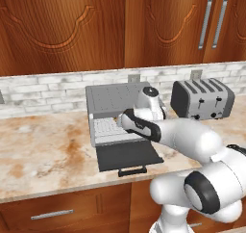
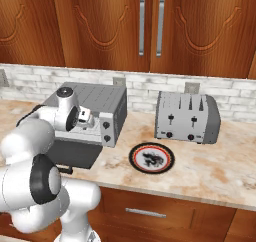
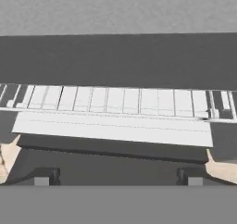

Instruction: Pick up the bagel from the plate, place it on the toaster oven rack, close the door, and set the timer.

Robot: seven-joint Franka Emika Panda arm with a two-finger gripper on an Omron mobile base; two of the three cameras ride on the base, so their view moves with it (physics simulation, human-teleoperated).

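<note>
Bagel [image 1: 116,117] first: just a sliver of golden-brown peeks out in the middle of the left base view, at the back of the rack [image 1: 108,130] and tucked against the robot's hand, so I can't swear to how it sits. But look at the plate [image 2: 132,158] in the lower middle of the right base view. There's nothing on it but its dark pattern, so I'd call the drop-off done. The rack's silver bars run in a band across the hand view from left edge to right edge. The pincer [image 3: 118,177] hangs in front of it with its tips spread wide at the bottom corners and nothing between them. Below the rack the door [image 1: 127,155] lies dropped flat toward the bottom of the left base view, its black bar handle [image 1: 132,170] at the near edge. That's the relation to watch: the door lies beneath and nearer than the pincer, with its long axis running left to right, so closing should mean getting under that front edge and lifting. The oven [image 1: 115,99] stands mid-frame on the marbled counter [image 1: 43,150], and a silver toaster [image 1: 202,99] sits well off to its right.
</note>
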